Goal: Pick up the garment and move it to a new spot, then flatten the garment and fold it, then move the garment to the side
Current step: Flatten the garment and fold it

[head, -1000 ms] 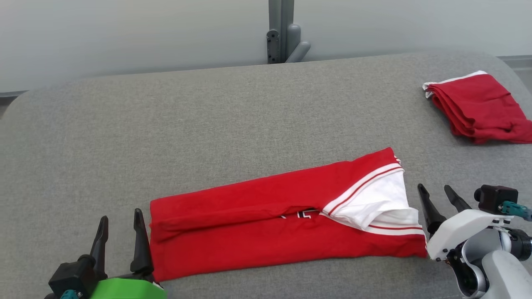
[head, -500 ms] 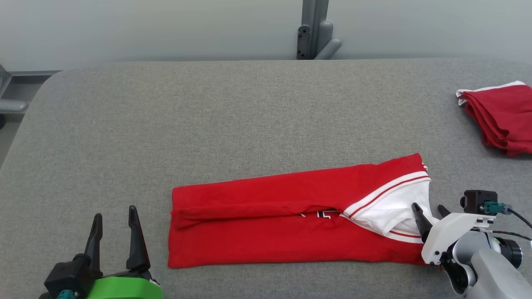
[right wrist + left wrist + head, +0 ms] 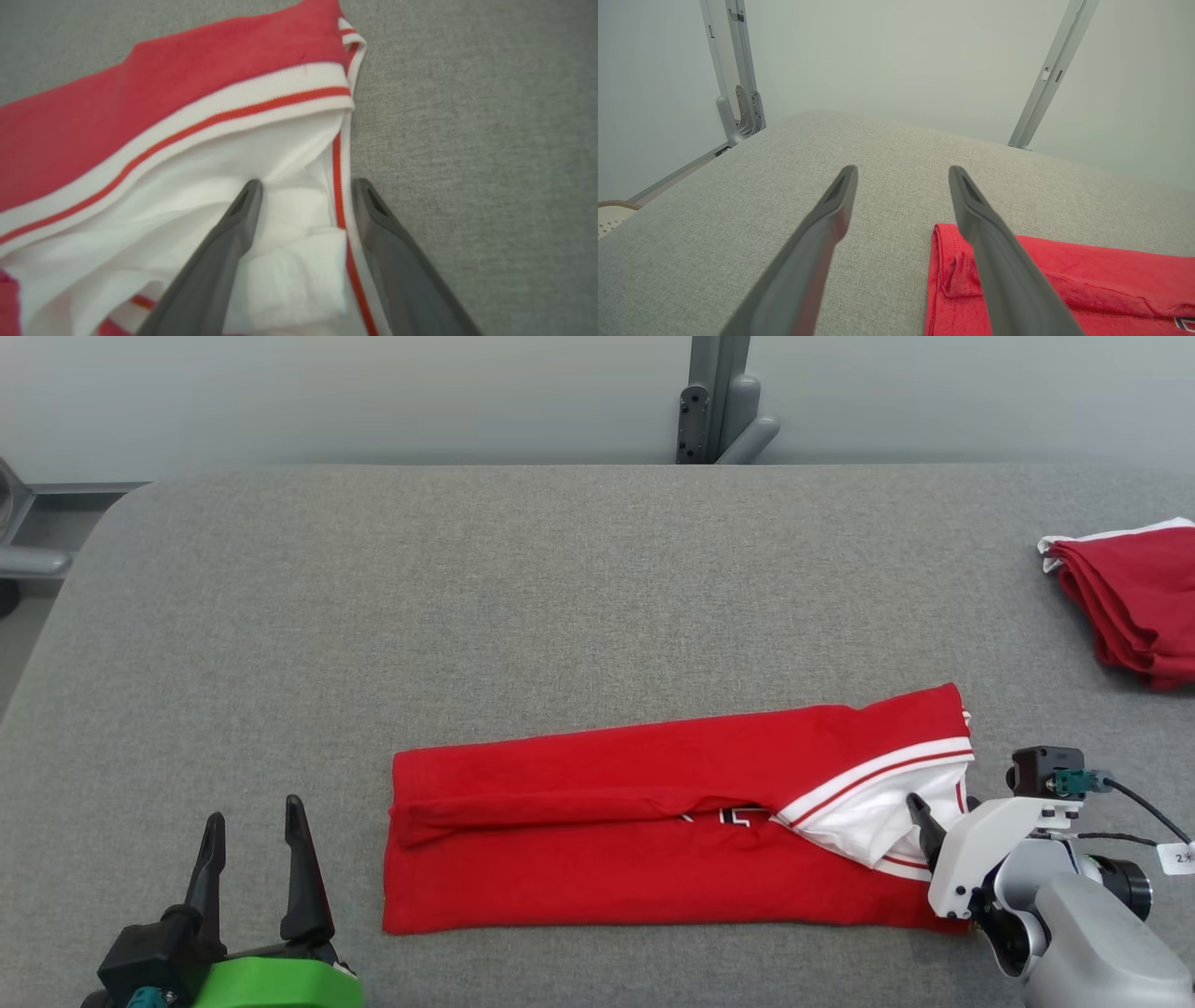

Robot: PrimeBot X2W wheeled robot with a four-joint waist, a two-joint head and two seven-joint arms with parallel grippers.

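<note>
Over white end of garment: right claw spread, astride striped edge.

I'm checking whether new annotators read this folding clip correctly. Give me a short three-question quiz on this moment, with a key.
1. True or false: the left gripper holds the red garment.
2. The open right gripper straddles which part of it? A) the white striped end B) the plain red end C) the middle fold
3. What else lies on the table, at the far right in the head view?
Key: 1 false, it is open beside the garment's plain end; 2 A; 3 a second red garment, folded.
</note>
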